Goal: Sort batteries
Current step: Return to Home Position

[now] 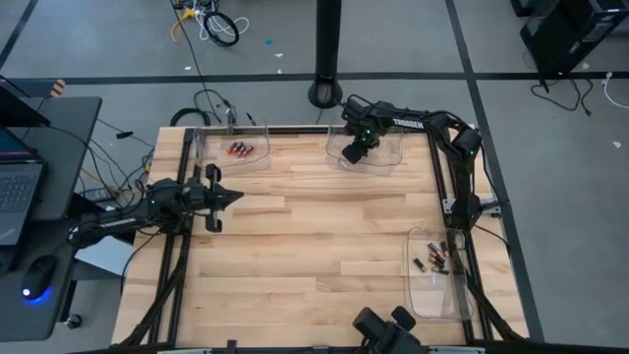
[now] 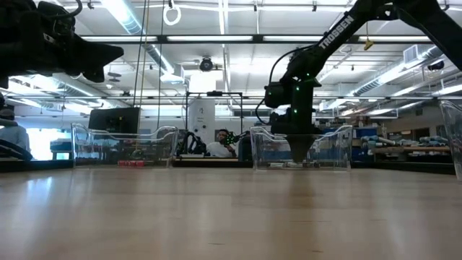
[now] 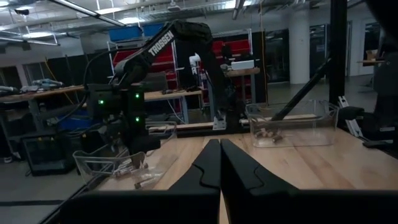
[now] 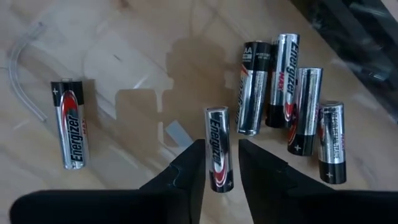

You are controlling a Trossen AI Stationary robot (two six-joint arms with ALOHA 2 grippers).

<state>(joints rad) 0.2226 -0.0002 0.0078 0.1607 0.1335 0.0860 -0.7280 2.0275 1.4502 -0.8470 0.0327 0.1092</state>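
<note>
Batteries (image 4: 255,87) all in clear trays (image 1: 432,300); sorting looks finished, homing pending; right jaws spread astride one cell (image 4: 217,146), left jaws pressed together

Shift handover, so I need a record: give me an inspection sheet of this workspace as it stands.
Surface: wooden table, three clear trays.
Job's things: red batteries in top-left tray; silver batteries in top-right tray; dark batteries in bottom-right tray.
Clutter: nothing seen.
Grippers: left gripper shut, parked at left edge; right gripper open over top-right tray, one silver battery lying between its fingers.
Cables: coiled cable on floor beyond table; wires beside left edge.
Surroundings: laptop desk at left; person seated beyond table.
</note>
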